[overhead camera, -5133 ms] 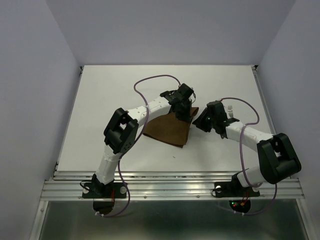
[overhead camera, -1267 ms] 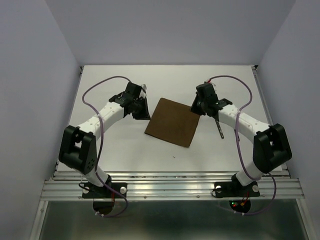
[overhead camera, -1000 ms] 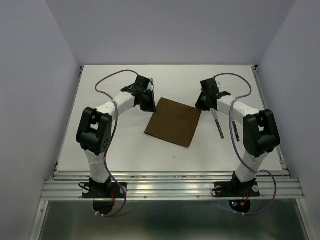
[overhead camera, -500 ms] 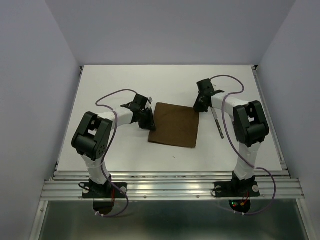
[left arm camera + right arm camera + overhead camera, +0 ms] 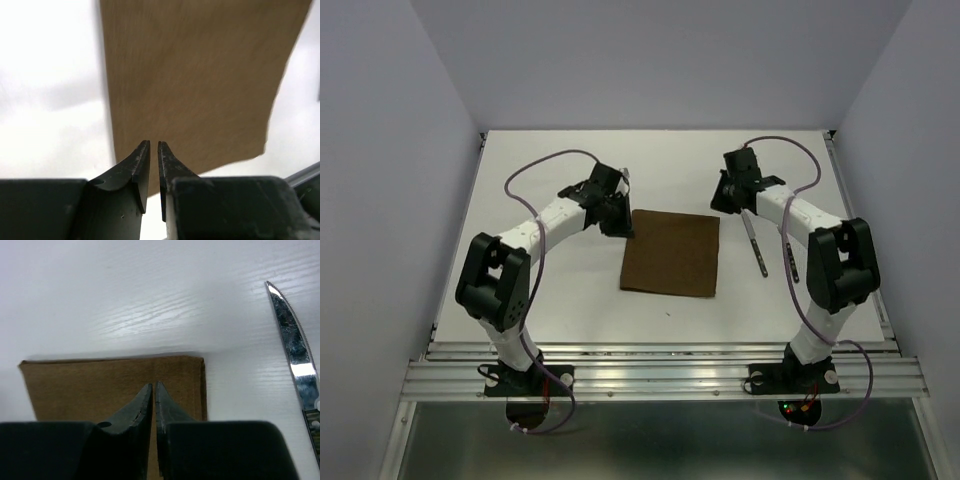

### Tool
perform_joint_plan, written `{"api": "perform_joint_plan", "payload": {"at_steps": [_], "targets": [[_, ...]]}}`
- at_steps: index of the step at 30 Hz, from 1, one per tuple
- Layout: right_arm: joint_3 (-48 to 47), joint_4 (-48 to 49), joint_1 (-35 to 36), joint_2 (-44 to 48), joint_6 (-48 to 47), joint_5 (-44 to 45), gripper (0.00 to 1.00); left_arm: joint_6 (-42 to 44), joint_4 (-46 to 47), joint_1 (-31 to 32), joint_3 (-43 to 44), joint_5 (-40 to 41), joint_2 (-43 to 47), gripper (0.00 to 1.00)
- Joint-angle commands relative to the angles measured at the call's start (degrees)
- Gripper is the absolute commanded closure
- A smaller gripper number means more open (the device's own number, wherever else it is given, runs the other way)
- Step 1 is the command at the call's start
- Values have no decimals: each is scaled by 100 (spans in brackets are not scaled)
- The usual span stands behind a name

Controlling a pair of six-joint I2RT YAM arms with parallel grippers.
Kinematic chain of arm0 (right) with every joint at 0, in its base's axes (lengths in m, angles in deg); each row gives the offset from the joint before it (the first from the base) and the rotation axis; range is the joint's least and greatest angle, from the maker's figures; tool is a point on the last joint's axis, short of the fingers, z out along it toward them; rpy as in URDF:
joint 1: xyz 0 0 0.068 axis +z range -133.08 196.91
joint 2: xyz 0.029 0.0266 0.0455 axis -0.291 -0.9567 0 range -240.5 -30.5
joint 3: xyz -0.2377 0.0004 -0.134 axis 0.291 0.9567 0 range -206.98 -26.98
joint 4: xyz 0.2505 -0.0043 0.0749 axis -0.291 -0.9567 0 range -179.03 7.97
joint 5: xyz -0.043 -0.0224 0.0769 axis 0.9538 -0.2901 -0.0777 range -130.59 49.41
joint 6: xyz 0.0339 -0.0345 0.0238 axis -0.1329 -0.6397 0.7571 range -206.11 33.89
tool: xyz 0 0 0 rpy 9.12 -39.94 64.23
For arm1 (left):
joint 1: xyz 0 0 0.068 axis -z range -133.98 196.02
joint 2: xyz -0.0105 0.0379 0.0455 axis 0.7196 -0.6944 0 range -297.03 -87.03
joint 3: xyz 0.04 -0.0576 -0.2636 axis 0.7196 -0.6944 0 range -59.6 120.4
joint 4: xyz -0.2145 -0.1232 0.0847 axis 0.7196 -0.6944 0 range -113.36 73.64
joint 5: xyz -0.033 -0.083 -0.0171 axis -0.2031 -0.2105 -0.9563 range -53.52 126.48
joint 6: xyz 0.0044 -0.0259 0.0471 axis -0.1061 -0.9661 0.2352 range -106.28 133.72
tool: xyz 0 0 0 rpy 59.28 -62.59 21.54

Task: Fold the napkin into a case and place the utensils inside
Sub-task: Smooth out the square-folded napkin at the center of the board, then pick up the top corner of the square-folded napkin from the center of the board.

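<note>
Left gripper (image 5: 154, 145) and right gripper (image 5: 153, 386) hover at the two far corners of the napkin (image 5: 670, 253) on the table (image 5: 550, 290).

The left gripper's tips hover over the napkin's far left corner. Its jaws are pressed almost together, with only a thin slit between them, and no cloth is nipped in that slit. The napkin lies flat at mid-table as a brown rectangle. The right gripper's tips stand over the cloth just inside its far right corner, jaws likewise nearly together, and no cloth is pinched there. The knife (image 5: 754, 243) lies on bare table just right of the napkin, not touching it. A second thin utensil (image 5: 788, 262) lies just right of the knife, beside the right arm, too small to make out.
</note>
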Motion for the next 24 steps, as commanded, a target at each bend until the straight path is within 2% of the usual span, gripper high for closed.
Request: {"api": "perform_joint_plan", "payload": {"at_steps": [1,7,15,20,23,24], "targets": [[308,126,-31,973,-43,-150,88,286,-88,-181,1254,324,-555,76],[1126,-85,-31,2037,159,-264,87,321,-52,-252,2486,253,-1900,77],[2067,-603,-31,3023,283,-387,87,58,290,-243,2752,298,-2894,79],[2349,-972,100,3375,239,-466,87,58,238,-234,2594,438,-2606,80],[2507,-1210,460,3507,440,-475,88,75,79,-225,2384,552,-2035,79],[2569,-1263,774,3533,545,-336,88,66,36,-234,2287,570,-1668,79]]}}
